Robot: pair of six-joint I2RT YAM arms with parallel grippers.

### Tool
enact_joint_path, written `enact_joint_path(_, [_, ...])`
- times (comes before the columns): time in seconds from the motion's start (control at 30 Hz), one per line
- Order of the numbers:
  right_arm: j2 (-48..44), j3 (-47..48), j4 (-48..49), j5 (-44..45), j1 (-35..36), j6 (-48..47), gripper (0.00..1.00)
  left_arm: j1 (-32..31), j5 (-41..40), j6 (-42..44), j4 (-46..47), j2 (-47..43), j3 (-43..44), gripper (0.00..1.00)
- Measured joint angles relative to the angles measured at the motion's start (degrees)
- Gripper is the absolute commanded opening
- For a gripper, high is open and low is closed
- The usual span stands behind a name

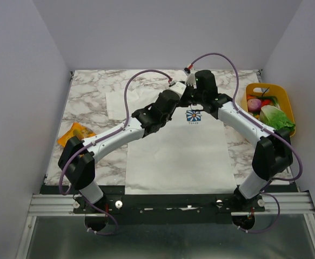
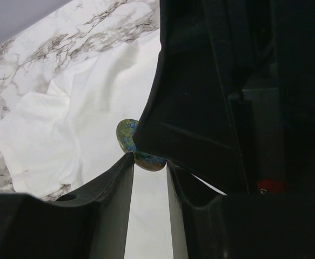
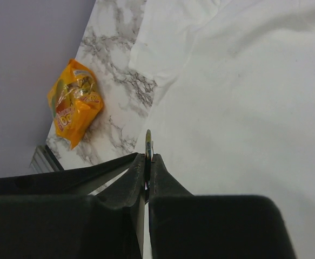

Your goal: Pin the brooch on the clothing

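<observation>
Right wrist, right gripper (image 3: 147, 157) clamped on brooch (image 3: 148, 141), left gripper (image 2: 149, 162) part open, T-shirt (image 1: 179, 156) print (image 1: 194, 115) lettering unreadable

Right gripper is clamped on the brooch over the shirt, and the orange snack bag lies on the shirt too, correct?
No: the right wrist view shows the orange snack bag on the marble table, clear of the shirt. The right gripper is clamped on the brooch over the shirt.
</observation>
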Motion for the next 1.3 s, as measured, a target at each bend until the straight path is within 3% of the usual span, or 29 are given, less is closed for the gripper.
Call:
enact_joint_path(0.07, [0.0, 0.0, 0.1, -0.3, -0.2, 0.2, 0.01, -0.1, 0.0, 0.1, 0.4, 0.1, 0.0, 0.16])
enact_joint_path(0.1, [0.0, 0.0, 0.2, -0.4, -0.2, 0.2, 0.01, -0.2, 0.0, 0.2, 0.5, 0.2, 0.0, 0.06])
enact_joint_path(0.17, [0.0, 0.0, 0.2, -0.5, -0.3, 0.3, 0.11, -0.5, -0.2, 0.6, 0.7, 0.2, 0.0, 0.0])
enact_joint_path(0.2, [0.0, 0.0, 0.4, -0.5, -0.3, 0.4, 0.15, -0.6, -0.3, 0.8, 0.9, 0.2, 0.0, 0.0])
enact_joint_path(0.23, [0.0, 0.0, 0.5, -0.6, -0.4, 0.5, 0.27, -0.7, -0.6, 1.0, 1.0, 0.2, 0.0, 0.0])
enact_joint_path(0.3, [0.0, 0.0, 0.7, -0.6, -0.5, 0.7, 0.36, -0.8, -1.1, 1.4, 1.3, 0.2, -0.1, 0.0])
enact_joint_path(0.33, [-0.1, 0.0, 0.6, -0.8, -0.5, 0.8, 0.48, -0.7, -1.7, 1.9, 1.5, 0.2, -0.1, 0.0])
enact_joint_path(0.43, [-0.3, 0.0, 0.5, -0.7, -1.2, 0.8, 0.64, 0.5, -2.2, 2.4, 1.6, 0.2, -0.4, 0.0])
enact_joint_path(0.63, [-1.5, 0.0, 0.0, -0.7, -2.9, 0.9, 0.83, 4.7, -0.8, 2.3, 3.2, -2.3, -4.1, 0.0])
enact_joint_path(0.93, [-4.5, -0.1, 0.0, 0.8, -4.1, 0.2, 0.9, 12.9, 14.0, -1.5, 9.8, -13.2, -15.5, 0.0])
enact_joint_path(1.3, [-4.8, -1.7, 0.2, 0.8, -4.2, -0.4, 0.95, 14.2, 26.1, -2.6, 14.6, -16.0, -18.1, 0.0])
